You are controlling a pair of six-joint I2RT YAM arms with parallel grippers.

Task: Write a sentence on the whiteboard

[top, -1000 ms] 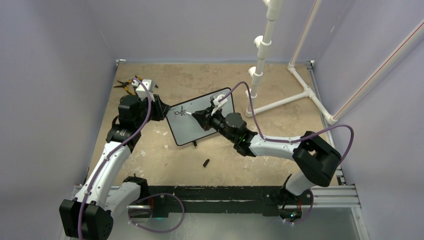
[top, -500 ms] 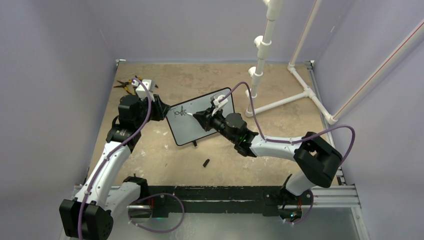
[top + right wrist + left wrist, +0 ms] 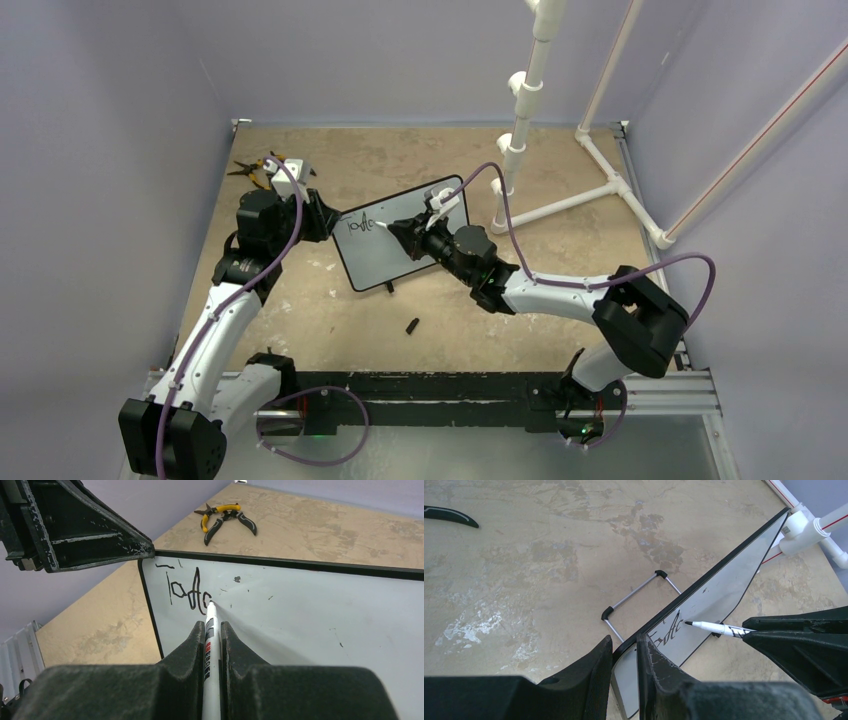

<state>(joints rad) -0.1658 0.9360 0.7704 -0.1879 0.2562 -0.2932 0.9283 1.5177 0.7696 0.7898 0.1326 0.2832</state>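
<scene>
1. The left pincer [image 3: 625, 645] clamps the near corner edge of the whiteboard [image 3: 719, 597] between its fingers, and the whiteboard stands tilted.
2. The right pincer [image 3: 212, 630] is closed on a marker [image 3: 210, 615], which sticks out ahead of its fingers with the tip touching the whiteboard.
3. The sentence [image 3: 187, 592] lies just ahead and left of that tip, and reads only about "Toda".
4. The task looks barely begun. The rest of the first word and all later words are left, with blank whiteboard to the tip's right.
</scene>
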